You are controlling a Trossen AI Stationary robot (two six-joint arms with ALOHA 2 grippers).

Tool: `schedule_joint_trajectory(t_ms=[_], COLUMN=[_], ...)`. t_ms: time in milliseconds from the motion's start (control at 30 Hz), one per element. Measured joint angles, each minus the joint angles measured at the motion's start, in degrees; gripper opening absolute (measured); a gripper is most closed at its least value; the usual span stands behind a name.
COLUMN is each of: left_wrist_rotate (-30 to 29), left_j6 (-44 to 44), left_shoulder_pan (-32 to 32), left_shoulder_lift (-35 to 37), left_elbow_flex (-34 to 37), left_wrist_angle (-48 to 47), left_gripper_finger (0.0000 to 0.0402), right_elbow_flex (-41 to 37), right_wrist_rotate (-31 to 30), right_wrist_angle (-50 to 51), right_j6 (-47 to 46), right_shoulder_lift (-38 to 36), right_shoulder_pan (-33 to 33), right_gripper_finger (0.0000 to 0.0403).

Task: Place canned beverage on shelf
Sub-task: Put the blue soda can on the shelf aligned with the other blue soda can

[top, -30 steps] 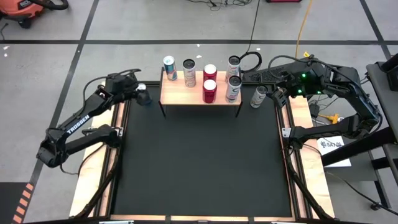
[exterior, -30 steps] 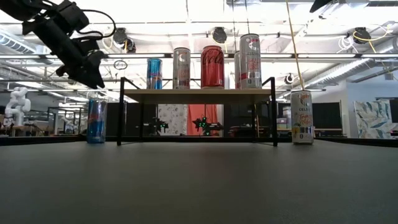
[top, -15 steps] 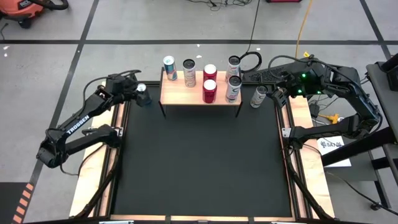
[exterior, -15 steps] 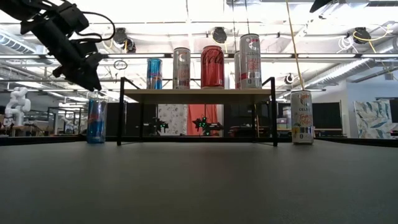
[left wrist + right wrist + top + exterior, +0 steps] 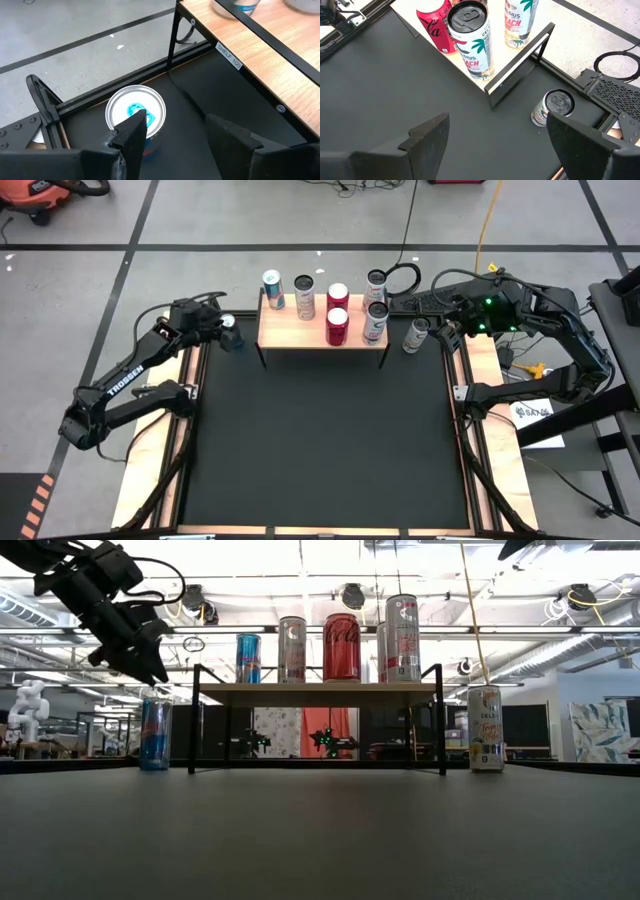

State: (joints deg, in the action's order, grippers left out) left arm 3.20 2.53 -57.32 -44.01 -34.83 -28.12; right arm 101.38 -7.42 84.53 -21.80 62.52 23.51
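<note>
We saw an evenly bright scene, lit from ceiling lamps [image 5: 352, 592] that flared white in the low view. The black desk [image 5: 320, 440] lay matte and without glare, and shadows stayed soft. The left pincer's fingers [image 5: 131, 137] sat blurred close to the wrist lens.

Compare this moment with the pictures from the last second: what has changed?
Only the left gripper shifted slightly above the blue can left of the shelf, swaying a little and ending open over its top without gripping it. The right gripper, open beside the white can, the cans and shelf stayed put.
</note>
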Motion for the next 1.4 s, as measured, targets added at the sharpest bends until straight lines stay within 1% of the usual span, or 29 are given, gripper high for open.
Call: schedule_joint_trajectory(t_ms=[167,300,467,567,700,800,1200,1400], left_wrist_rotate=[-0.2,-2.1,-2.8,-2.9,-4.0,-3.8,-2.6,2.4], left_j6=[-0.5,-1.9,-3.1,-3.4,-3.5,-3.3,-4.5,-5.5], left_shoulder_pan=[0.0,-0.1,-0.1,-0.1,-0.3,-0.9,-1.6,-4.0], left_shoulder_lift=[0.0,0.0,-0.4,-1.9,-5.8,-7.8,-9.0,-11.1], left_elbow_flex=[0.0,0.0,0.0,0.0,-0.1,-0.1,0.0,0.0], left_wrist_angle=[0.1,-1.4,-2.2,-2.2,-1.5,-0.5,2.4,2.4], left_gripper_finger=[0.0251,0.0292,0.0321,0.0324,0.0325,0.0325,0.0325,0.0325], right_elbow_flex=[0.0,0.0,0.0,0.0,0.0,0.0,0.0,0.0], right_wrist_rotate=[0.0,0.0,0.0,0.0,0.0,0.0,0.0,0.0], right_wrist_angle=[0.0,0.0,0.0,0.0,0.0,0.0,0.0,0.0], right_j6=[0.0,0.0,0.0,0.0,0.0,0.0,0.0,0.0], right_shoulder_lift=[0.0,0.0,0.0,0.0,0.0,0.0,0.0,0.0], right_shoulder_pan=[0.0,0.0,0.0,0.0,0.0,0.0,0.0,0.0], right_gripper_finger=[0.0318,0.0318,0.0318,0.0318,0.0318,0.0318,0.0318,0.0318])
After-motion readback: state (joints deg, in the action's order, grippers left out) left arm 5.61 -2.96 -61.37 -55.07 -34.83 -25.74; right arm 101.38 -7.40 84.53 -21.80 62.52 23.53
